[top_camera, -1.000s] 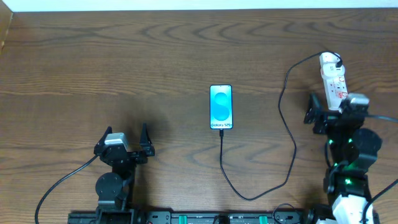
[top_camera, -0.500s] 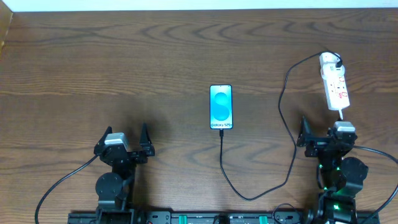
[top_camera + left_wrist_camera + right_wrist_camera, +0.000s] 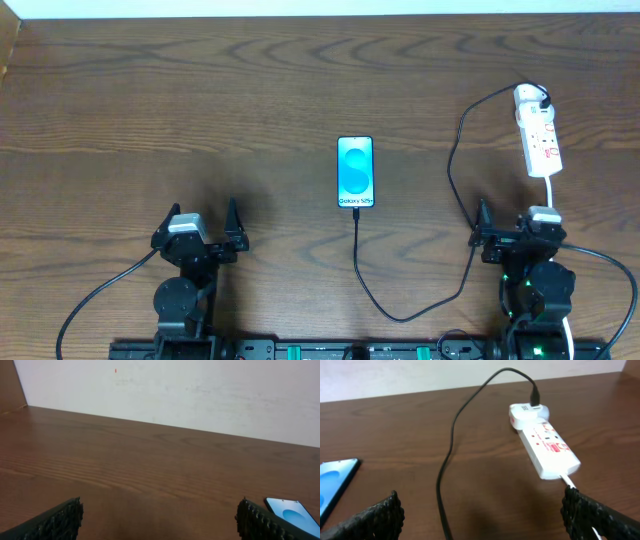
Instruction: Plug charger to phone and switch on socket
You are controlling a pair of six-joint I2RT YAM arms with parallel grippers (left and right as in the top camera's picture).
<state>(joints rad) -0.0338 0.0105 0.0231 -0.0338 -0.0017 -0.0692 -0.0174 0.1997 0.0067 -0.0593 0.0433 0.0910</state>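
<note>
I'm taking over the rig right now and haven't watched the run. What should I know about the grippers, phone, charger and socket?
Left gripper: open, empty, raised at the front of the table.
Right gripper: open, empty, just in front of the socket, not touching it.
Phone: flat mid-table, screen lit.
Charger: one end meets the phone's bottom edge and looks plugged in. The cable loops right and up to the socket, with its black plug seated at the far end.
Done: the charger looks connected at both ends.
Left: the socket's switch position is too small to tell. Check it and press it if off.
</note>
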